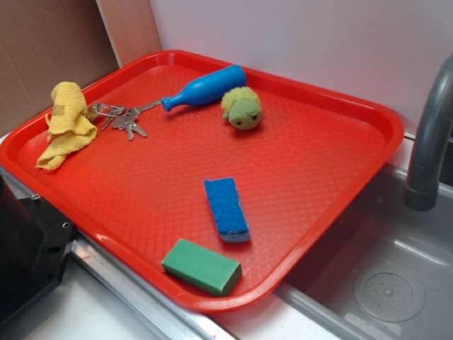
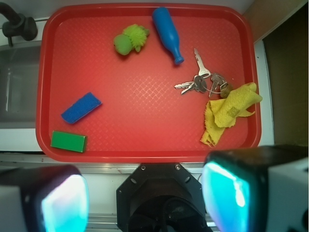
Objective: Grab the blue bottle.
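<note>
A red tray (image 1: pixel 340 205) with a raised rim and a diamond-textured floor lies on a pale counter, partly overhanging a grey sink (image 1: pixel 396 283). A grey faucet (image 1: pixel 428 142) rises at the sink's edge, just off one short side of the tray. A white wall stands behind the tray, with brown cardboard (image 1: pixel 42 49) past the far corner. A dark block (image 1: pixel 28 248), probably the robot's base, sits at the near side of the tray.

The bottle (image 1: pixel 204 88) lies on its side near the tray's wall-side long edge, roughly midway along it, its narrow neck pointing toward the keys (image 1: pixel 127 122). A green plush toy (image 1: pixel 242 108) sits just beside its wide end, apart from it. The keys lie on the tray floor just beyond the bottle's neck, and a crumpled yellow cloth (image 1: pixel 67 124) rests next to them in the corner away from the sink, overlapping the key ring in the wrist view. A blue sponge (image 1: pixel 226 209) lies toward the tray's near edge on the sink side, and a green block (image 1: pixel 202 266) sits close to that edge, near the sink-side corner.

The gripper (image 2: pixel 145 198) hangs above the near long edge of the tray, outside its rim. Its two fingers (image 2: pixel 227 193) are spread wide apart, released, with nothing between them and touching nothing. It is well apart from the bottle.
</note>
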